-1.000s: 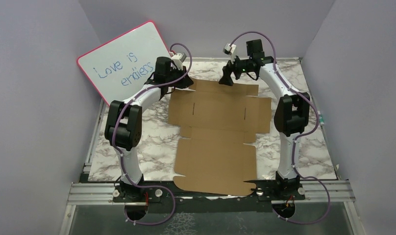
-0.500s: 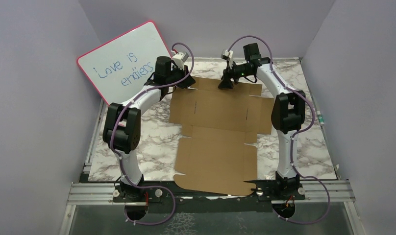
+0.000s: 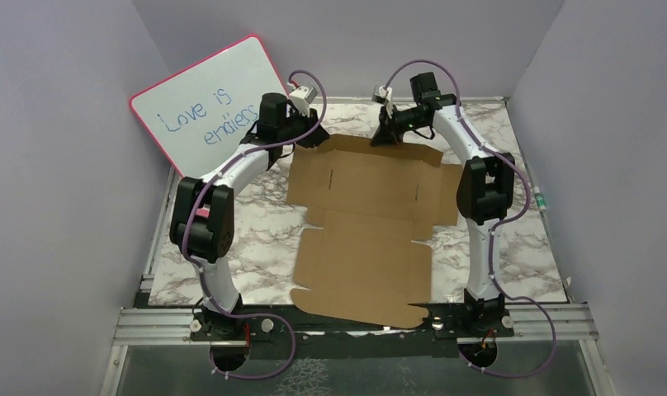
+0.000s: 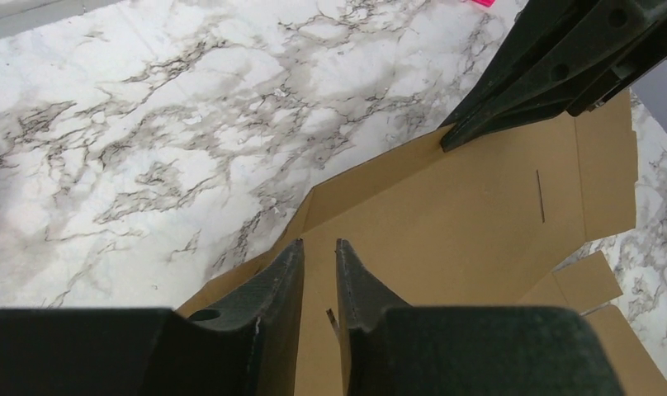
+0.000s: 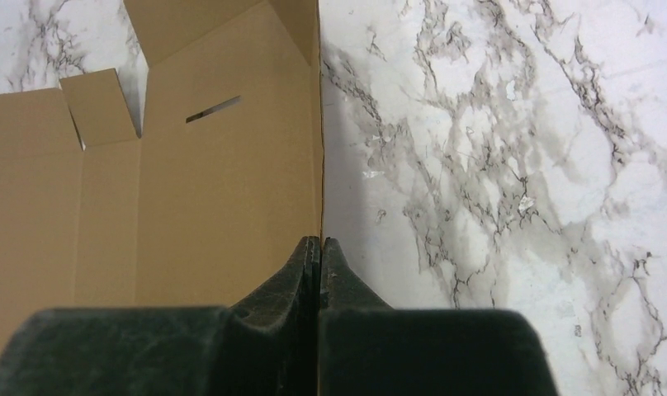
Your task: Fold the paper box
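Change: far flap of flat brown die-cut cardboard sheet (paper box) (image 3: 363, 223) flat a second ago, now tipped up off bench; first fold starting.
- Sheet lies beside pink-framed whiteboard (image 3: 210, 103), running from it toward arm bases.
- Right tool (image 5: 320, 243) pinched tight on flap edge, near its middle.
- Left tool (image 4: 318, 247) at flap corner nearest whiteboard: narrow gap, grip on cardboard unclear.
- White marble-pattern bench (image 3: 528, 247), lilac walls around.

the paper box (image 3: 366, 223) is a brown die-cut sheet lying unfolded, its far edge flap raised.
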